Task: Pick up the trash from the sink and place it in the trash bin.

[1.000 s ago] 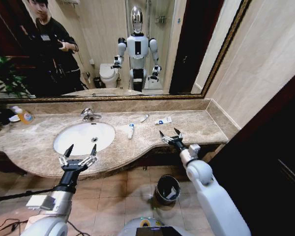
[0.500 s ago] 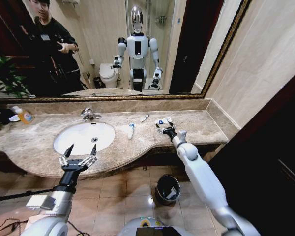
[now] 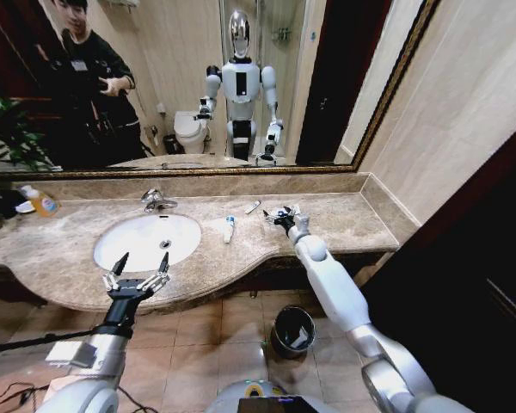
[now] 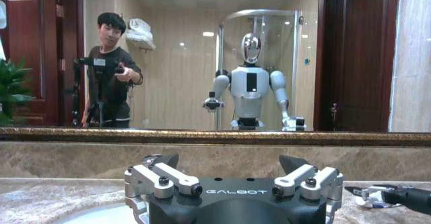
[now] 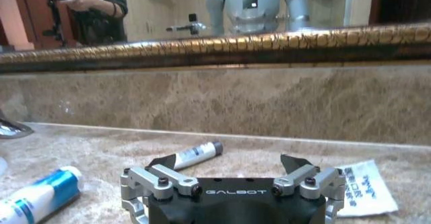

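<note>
My right gripper (image 3: 280,215) hung wide-jawed over the marble counter (image 3: 344,219), with the white-blue packet (image 5: 364,187) just beside it. My left gripper (image 3: 138,268) waited, also spread, before the sink (image 3: 146,240).

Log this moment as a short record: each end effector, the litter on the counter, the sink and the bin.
right end effector: open, over the white packet near the counter's back
left end effector: open, hovering at the counter's front edge by the sink
litter on counter: white-blue tube, small dark-capped tube, packet
sink contents: no litter visible in the basin
trash bin: on the floor under the counter, something pale inside
</note>
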Controlling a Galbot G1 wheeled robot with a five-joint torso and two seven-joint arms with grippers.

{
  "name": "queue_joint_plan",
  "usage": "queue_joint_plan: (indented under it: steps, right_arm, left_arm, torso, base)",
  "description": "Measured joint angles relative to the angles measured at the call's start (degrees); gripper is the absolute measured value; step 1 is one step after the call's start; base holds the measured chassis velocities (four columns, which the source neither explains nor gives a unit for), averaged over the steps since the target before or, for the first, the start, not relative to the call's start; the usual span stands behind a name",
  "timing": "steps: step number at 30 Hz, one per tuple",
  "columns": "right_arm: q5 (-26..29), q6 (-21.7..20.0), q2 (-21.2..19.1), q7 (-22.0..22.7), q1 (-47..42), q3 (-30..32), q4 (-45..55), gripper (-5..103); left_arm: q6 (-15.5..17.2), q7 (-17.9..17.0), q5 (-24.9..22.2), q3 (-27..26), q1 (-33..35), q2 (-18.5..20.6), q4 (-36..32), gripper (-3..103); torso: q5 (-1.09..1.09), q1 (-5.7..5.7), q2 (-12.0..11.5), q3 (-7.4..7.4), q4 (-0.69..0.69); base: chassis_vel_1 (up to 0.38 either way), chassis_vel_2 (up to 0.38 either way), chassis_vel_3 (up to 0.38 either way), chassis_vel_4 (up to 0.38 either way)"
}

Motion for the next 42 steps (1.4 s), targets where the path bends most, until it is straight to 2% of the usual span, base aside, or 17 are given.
queue_joint_plan:
  steps: [4, 10, 13, 15, 16, 18, 21, 22, 25, 27, 29, 30, 32, 42]
  right_arm:
    - [-1.26, 0.44, 0.60, -0.34, -0.22, 0.69, -1.15, 102]
    - [-2.79, 0.72, 0.93, -1.35, -0.73, 1.56, -1.39, 94]
    - [-3.18, 0.71, 0.97, -1.63, -0.90, 1.77, -1.39, 81]
    - [-3.23, 0.71, 0.96, -1.77, -0.94, 1.80, -1.38, 81]
    - [-3.46, 0.77, 0.89, -2.32, -1.06, 1.91, -1.39, 70]
    - [-3.58, 0.84, 0.83, -2.55, -1.12, 1.93, -1.44, 70]
    - [-4.06, 1.27, 0.74, -2.75, -1.41, 1.92, -1.50, 53]
    - [-4.06, 1.27, 0.74, -2.75, -1.41, 1.92, -1.50, 53]
    - [-4.41, 1.12, 0.75, -2.23, -1.70, 1.83, -1.10, 37]
    - [-4.54, 1.05, 0.75, -2.05, -1.79, 1.82, -0.98, 37]
    - [-4.95, 1.06, 0.75, -1.91, -1.97, 1.83, -0.95, 26]
    - [-4.95, 1.06, 0.75, -1.91, -1.97, 1.83, -0.95, 26]
    - [-5.43, 1.37, 0.82, -1.90, -2.11, 1.90, -1.13, 19]
    - [-5.48, 1.91, 0.64, -1.44, -2.91, 1.87, -0.29, 18]
  left_arm:
    - [0.00, 0.00, 0.00, 0.00, 0.00, 0.00, 0.00, 100]
    - [0.00, 0.00, 0.00, 0.00, 0.00, 0.00, 0.00, 100]
    - [0.00, 0.00, 0.00, 0.00, 0.00, 0.00, 0.00, 100]
    - [0.00, 0.00, 0.00, 0.00, 0.00, 0.00, 0.00, 100]
    - [0.00, 0.00, 0.00, 0.00, 0.00, 0.00, 0.00, 100]
    - [0.00, 0.00, 0.00, 0.00, 0.00, 0.00, 0.00, 100]
    - [0.00, 0.00, 0.00, 0.00, 0.00, 0.00, 0.00, 100]
    - [0.00, 0.00, 0.00, 0.00, 0.00, 0.00, 0.00, 100]
    - [0.00, 0.00, 0.00, 0.00, 0.00, 0.00, 0.00, 100]
    - [0.00, 0.00, 0.00, 0.00, 0.01, 0.00, 0.00, 100]
    - [0.00, 0.00, 0.00, 0.00, 0.00, 0.00, 0.00, 100]
    - [0.00, 0.00, 0.00, 0.00, 0.00, 0.00, 0.00, 100]
    - [0.00, 0.00, 0.00, 0.00, 0.00, 0.00, 0.00, 100]
    - [0.00, 0.00, 0.00, 0.00, 0.00, 0.00, 0.00, 100]
  torso:
    - [-0.01, 0.00, 0.00, 0.00, -0.01]
    - [0.00, 0.00, 0.00, 0.00, -0.01]
    - [0.00, 0.00, 0.00, 0.00, -0.01]
    - [0.00, 0.00, 0.00, 0.00, -0.01]
    - [0.00, 0.00, 0.00, 0.00, -0.01]
    - [0.00, 0.00, 0.00, 0.00, -0.01]
    - [0.00, 0.00, 0.00, 0.00, -0.01]
    - [0.00, 0.00, 0.00, 0.00, -0.01]
    - [0.01, 0.00, 0.00, 0.00, -0.01]
    - [0.01, 0.00, 0.00, 0.00, -0.01]
    - [0.01, 0.00, 0.00, 0.00, -0.01]
    - [0.01, 0.00, 0.00, 0.00, -0.01]
    - [0.01, 0.00, 0.00, 0.00, -0.01]
    - [0.01, 0.00, 0.00, 0.00, -0.01]
  base:
    - [0.000, 0.000, 0.000, 0.000]
    - [0.000, 0.000, 0.000, 0.000]
    - [0.000, 0.000, 0.000, 0.000]
    - [0.000, 0.000, 0.000, 0.000]
    - [0.000, 0.000, 0.000, 0.000]
    - [0.000, 0.000, 0.000, 0.000]
    - [0.000, 0.000, 0.000, 0.000]
    - [0.000, 0.000, 0.000, 0.000]
    - [0.000, 0.000, 0.000, 0.000]
    - [0.000, 0.000, 0.000, 0.000]
    - [0.000, 0.000, 0.000, 0.000]
    - [0.000, 0.000, 0.000, 0.000]
    - [0.000, 0.000, 0.000, 0.000]
    - [0.000, 0.000, 0.000, 0.000]
